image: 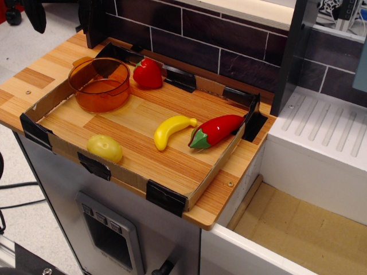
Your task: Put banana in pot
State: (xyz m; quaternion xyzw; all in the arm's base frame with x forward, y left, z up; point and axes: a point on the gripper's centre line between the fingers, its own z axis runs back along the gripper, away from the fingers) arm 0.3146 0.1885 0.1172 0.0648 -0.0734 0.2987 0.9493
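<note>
The yellow banana (171,129) lies on the wooden tray floor, right of centre, with its tip close to a red chili pepper. The translucent orange pot (100,83) stands upright and empty in the tray's back left corner, well apart from the banana. The gripper shows at the top left edge of this view.
A red chili pepper with a green stem (217,130) lies just right of the banana. A red strawberry-like toy (148,74) sits beside the pot. A yellow-green potato toy (105,148) lies near the front wall. A low cardboard rim (123,176) rings the tray. A white sink (321,137) is at the right.
</note>
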